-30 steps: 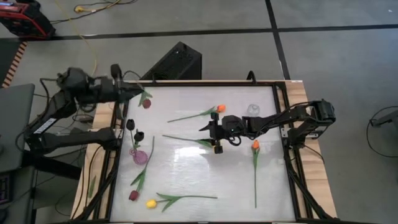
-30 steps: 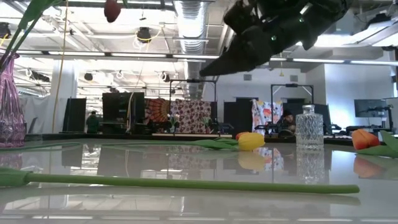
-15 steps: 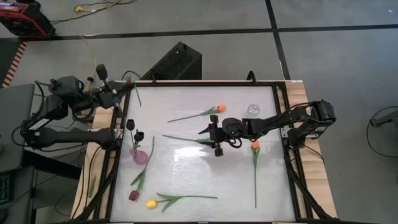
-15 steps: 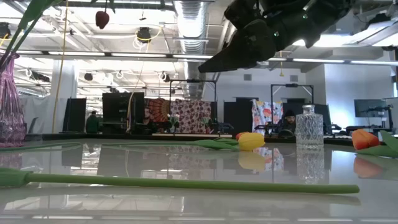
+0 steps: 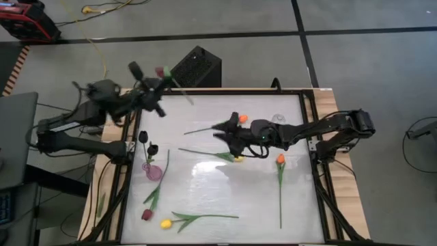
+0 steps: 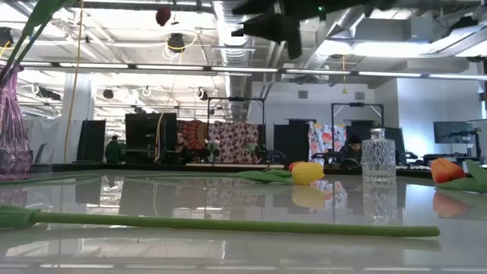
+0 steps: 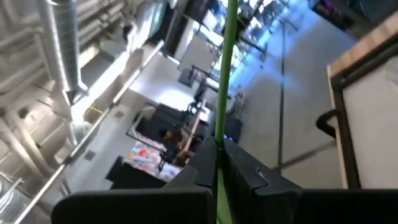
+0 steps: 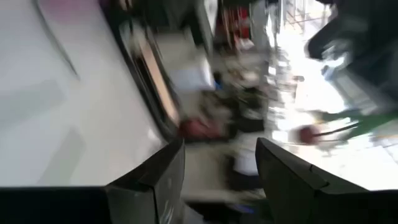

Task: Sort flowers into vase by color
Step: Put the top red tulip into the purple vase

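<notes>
My left gripper point(image 5: 150, 89) is raised over the table's far left corner, shut on a maroon tulip point(image 5: 160, 71); the low view shows its head point(image 6: 163, 15) high up. My right gripper point(image 5: 220, 130) hovers open mid-table, beside an orange tulip point(image 5: 239, 119) and above a yellow-headed tulip point(image 5: 237, 158), touching neither. Both lie flat. A purple vase point(image 5: 151, 171) with dark flowers stands at the left edge, a clear glass vase point(image 5: 276, 120) farther right. The right wrist view is blurred. My left gripper pinches the maroon tulip's green stem point(image 7: 219, 155) between its two fingers point(image 7: 245, 171). The stem runs straight on past the fingertips. The flower is lifted clear of the table, its head point(image 5: 160, 71) out beyond the far edge.
Another orange tulip point(image 5: 280, 159) lies near the right edge, stem toward the near side. A yellow tulip point(image 5: 165, 223) and a maroon one point(image 5: 145, 214) lie near the near left corner. A black box point(image 5: 194, 68) sits beyond the far edge.
My left gripper, holding the maroon tulip, swung toward the far edge and slightly right, turning so the head now points away beyond the far edge. My right gripper rose and moved toward the table's left and far side, staying open.
</notes>
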`<state>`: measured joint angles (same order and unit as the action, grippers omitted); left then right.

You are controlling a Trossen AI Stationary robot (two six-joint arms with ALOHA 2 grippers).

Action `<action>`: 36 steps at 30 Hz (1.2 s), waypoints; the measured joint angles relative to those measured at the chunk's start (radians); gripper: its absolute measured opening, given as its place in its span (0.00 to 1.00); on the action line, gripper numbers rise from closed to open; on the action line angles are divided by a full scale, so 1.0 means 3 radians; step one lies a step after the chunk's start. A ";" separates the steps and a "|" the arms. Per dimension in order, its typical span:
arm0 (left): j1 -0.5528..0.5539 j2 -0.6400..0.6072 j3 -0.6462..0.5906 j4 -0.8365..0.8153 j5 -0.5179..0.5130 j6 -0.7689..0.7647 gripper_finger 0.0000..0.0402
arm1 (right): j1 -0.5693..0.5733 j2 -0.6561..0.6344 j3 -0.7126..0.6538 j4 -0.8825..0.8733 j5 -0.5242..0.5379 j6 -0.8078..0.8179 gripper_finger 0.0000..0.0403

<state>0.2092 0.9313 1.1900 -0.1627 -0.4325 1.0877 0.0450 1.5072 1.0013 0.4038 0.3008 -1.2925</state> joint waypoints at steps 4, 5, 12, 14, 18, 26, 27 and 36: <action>0.0121 0.0368 -0.0001 -0.0111 -0.0410 -0.0707 0.00 | 0.0002 0.0013 0.0140 0.0002 0.0362 -0.0813 0.55; 0.0159 0.0473 -0.0001 -0.0137 -0.0634 -0.0899 0.00 | 0.0011 0.0026 0.0189 -0.0002 0.0432 -0.0860 0.55; 0.0452 0.1015 -0.0003 -0.0485 -0.1088 -0.1352 0.00 | 0.0011 0.0059 0.0358 0.0010 0.0776 -0.1045 0.55; 0.0500 0.1155 0.0015 -0.0681 -0.1037 -0.1200 0.00 | -0.0029 0.0061 0.0357 -0.0003 0.0856 -0.1107 0.55; 0.0529 0.1441 0.0243 -0.1434 -0.1046 -0.1177 0.00 | -0.0110 0.0061 0.0357 -0.0104 0.1220 -0.0901 0.55; 0.0727 0.2108 0.1075 -0.3005 0.0564 -0.2373 0.00 | -0.0369 0.0061 0.0355 -0.1253 0.1004 0.0980 0.55; 0.0772 0.2193 0.1168 -0.3115 0.0745 -0.2464 0.00 | -0.0407 0.0062 0.0355 -0.1335 0.0911 0.1145 0.55; 0.1202 0.2824 0.1640 -0.3841 0.2028 -0.3263 0.00 | -0.0457 0.0205 0.0356 -0.1268 0.0523 0.1526 0.55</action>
<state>0.5700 1.7784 1.6821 -1.3151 0.1758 0.1088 -0.0921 1.5688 1.1080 0.0233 0.4578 -0.8347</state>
